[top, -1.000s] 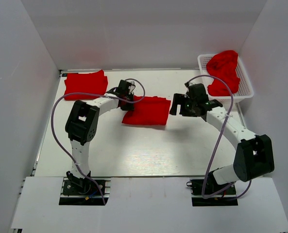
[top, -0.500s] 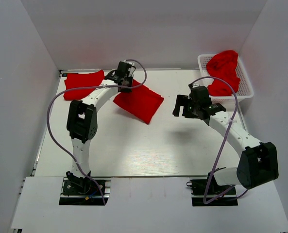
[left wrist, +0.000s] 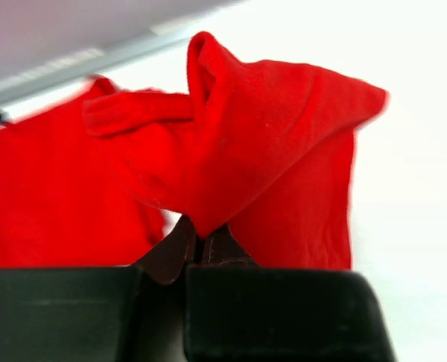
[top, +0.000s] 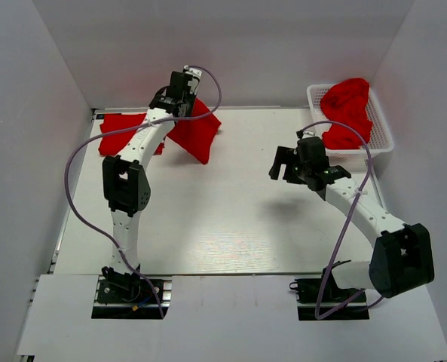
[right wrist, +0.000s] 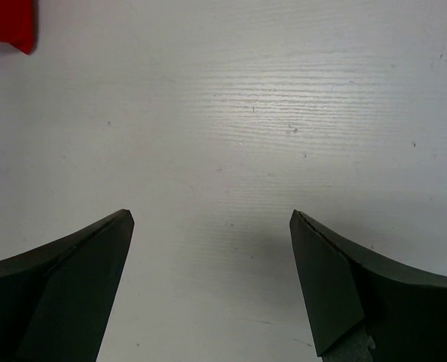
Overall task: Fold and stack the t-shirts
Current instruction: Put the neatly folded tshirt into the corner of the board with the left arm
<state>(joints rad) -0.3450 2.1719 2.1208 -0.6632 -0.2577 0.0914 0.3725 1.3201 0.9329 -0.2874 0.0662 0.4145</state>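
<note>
Quick count: three lots of plain bright red cloth in view, plus two arms and one basket.

First is the hanging t-shirt (top: 195, 134), a folded short-sleeved one. The left gripper (left wrist: 200, 243) has its jaws pressed together on a bunched-up bit of it. The rest droops down over the far left part of the white table (top: 231, 219). Can't tell if its bottom corner touches the surface.

Second is the flat t-shirt (top: 121, 130), same red, folded and lying in the far left corner, just beside the hanging one. In the left wrist view it sits right behind it.

Third is a crumpled red heap (top: 346, 105) piled in the white lattice plastic basket (top: 387, 142) at the far right. Could be one shirt or several, no way to tell.

The right gripper (right wrist: 212, 219) is spread wide with nothing between the fingers. It hovers over bare table near the basket, well apart from the hanging t-shirt.
</note>
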